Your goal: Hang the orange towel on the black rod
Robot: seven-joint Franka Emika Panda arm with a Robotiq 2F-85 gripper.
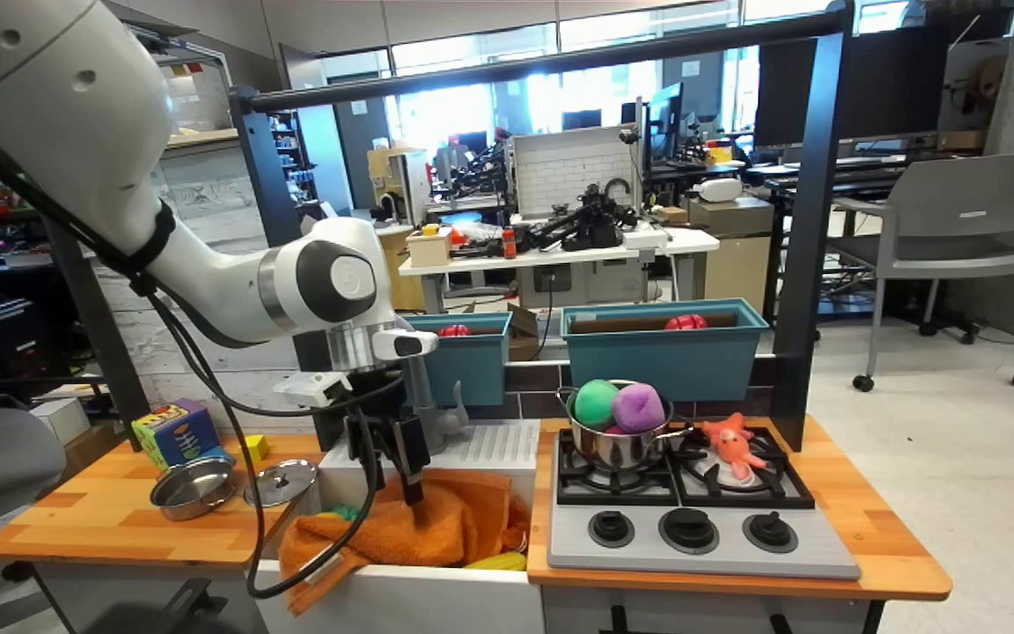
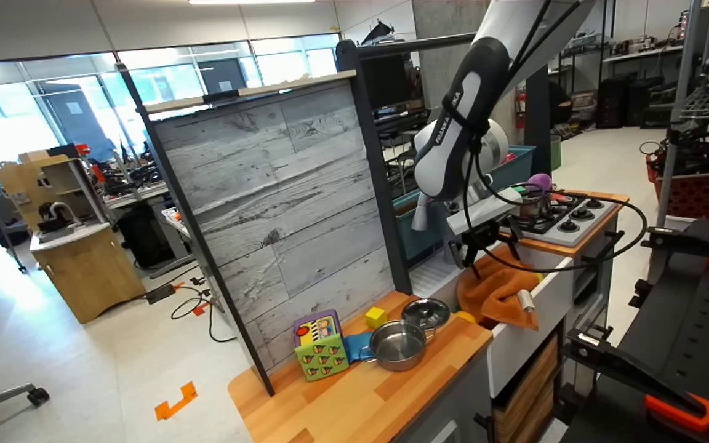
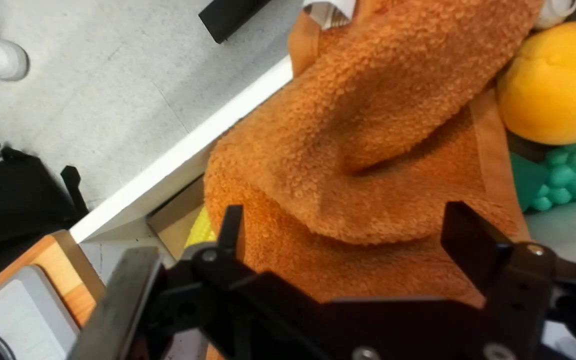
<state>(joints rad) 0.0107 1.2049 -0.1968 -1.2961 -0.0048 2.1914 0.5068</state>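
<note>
1. Fingers: I have them released and spread wide over the orange towel; I cannot tell whether the tips touch it.
2. Orange towel: I see it bunched in the white sink, one corner draped over the front rim.
3. Black rod: I see it spanning two dark posts, well above the towel.
4. Wrist view: a round yellow object sits just beside the towel.
5. Tabletop: a metal pan stands beside a lid.
</note>
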